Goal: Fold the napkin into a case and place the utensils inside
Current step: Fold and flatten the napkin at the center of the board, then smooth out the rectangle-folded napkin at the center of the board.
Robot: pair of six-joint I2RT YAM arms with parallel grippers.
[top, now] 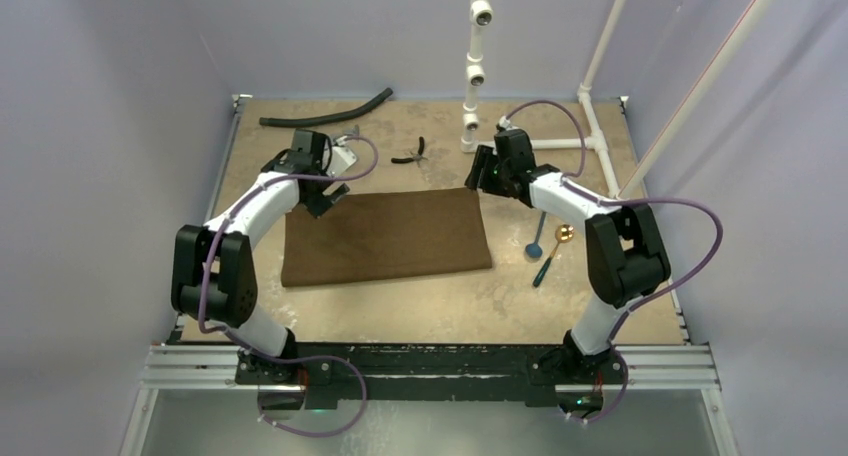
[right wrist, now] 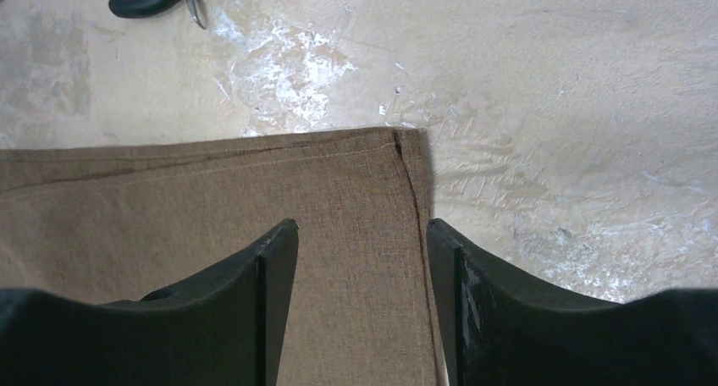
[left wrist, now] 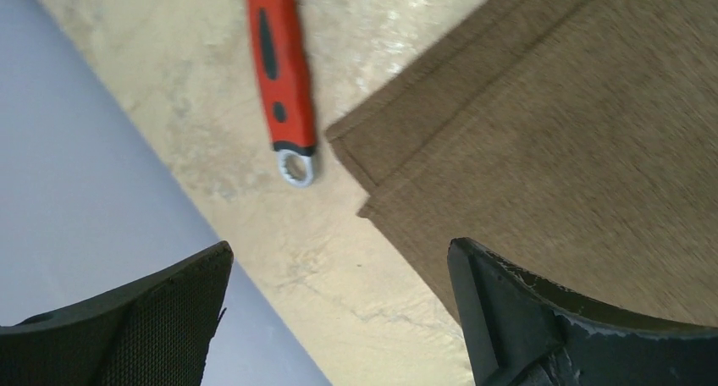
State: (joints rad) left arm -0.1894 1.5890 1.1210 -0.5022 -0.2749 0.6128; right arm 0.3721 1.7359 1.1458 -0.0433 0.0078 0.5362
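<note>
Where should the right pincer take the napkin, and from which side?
Probably the far right corner of the napkin, coming from above: the cloth lies flat, and the hemmed edges of both layers meet there beside bare table, easy to pinch together.

napkin's (top: pixel 385 236) far-left corner: wrench (left wrist: pixel 282 73) lies just beside it
far edge: pliers (top: pixel 412 155) and hose (top: pixel 325 114)
near edge: open counter (top: pixel 430 306) strip

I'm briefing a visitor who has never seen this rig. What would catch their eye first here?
The dark-brown napkin dominates, folded into a flat rectangle at the middle of the table. The left gripper and right gripper hang open over its two far corners. The utensils lie to its right, and a red-handled wrench lies off its far left corner.
</note>
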